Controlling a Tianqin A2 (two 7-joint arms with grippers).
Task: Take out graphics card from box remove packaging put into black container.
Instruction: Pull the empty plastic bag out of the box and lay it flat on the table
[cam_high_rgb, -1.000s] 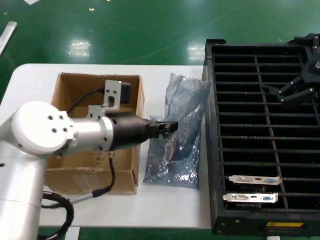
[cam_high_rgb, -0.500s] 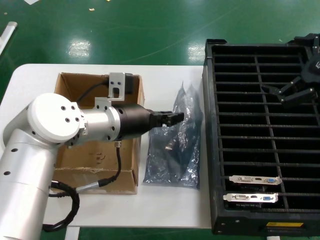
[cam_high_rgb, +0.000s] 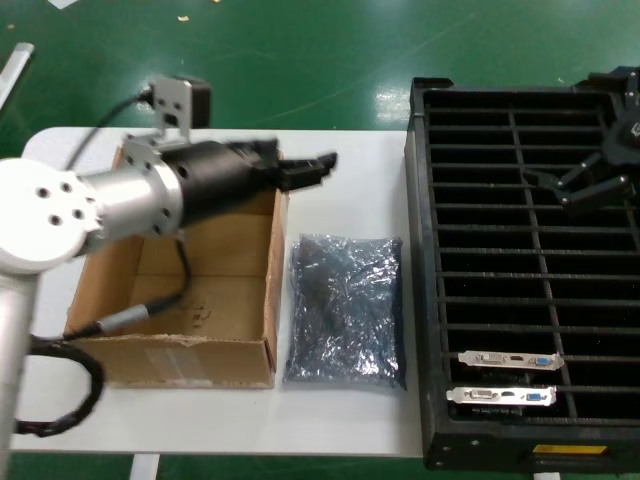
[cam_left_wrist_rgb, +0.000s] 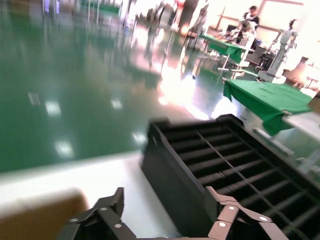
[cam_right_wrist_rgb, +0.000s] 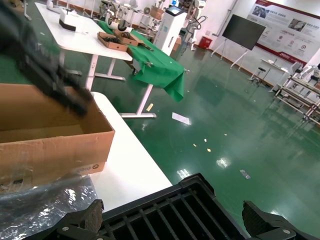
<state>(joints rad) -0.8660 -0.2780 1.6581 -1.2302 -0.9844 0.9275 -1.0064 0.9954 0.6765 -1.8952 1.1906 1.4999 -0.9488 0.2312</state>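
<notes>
The grey-blue packaging bag (cam_high_rgb: 345, 310) lies flat on the white table between the box and the black container; it also shows in the right wrist view (cam_right_wrist_rgb: 40, 200). It looks dark, and I cannot make out a card inside. My left gripper (cam_high_rgb: 312, 166) is open and empty, raised above the cardboard box's (cam_high_rgb: 180, 290) far right corner, well clear of the bag. In its wrist view the gripper (cam_left_wrist_rgb: 165, 212) faces the black container (cam_left_wrist_rgb: 210, 160). Two graphics cards (cam_high_rgb: 505, 360) stand in the container's (cam_high_rgb: 425, 300) near slots. My right gripper (cam_high_rgb: 585, 185) hangs open over the container's far right.
The white table (cam_high_rgb: 340, 430) ends just in front of the box and bag. The box (cam_right_wrist_rgb: 50, 135) looks empty inside. The green floor lies beyond the table's far edge. The container (cam_right_wrist_rgb: 165, 210) fills the table's right side.
My left gripper has let go of the bag and swung up and back toward the box's far corner. The bag has dropped flat onto the table. The right arm has not moved.
</notes>
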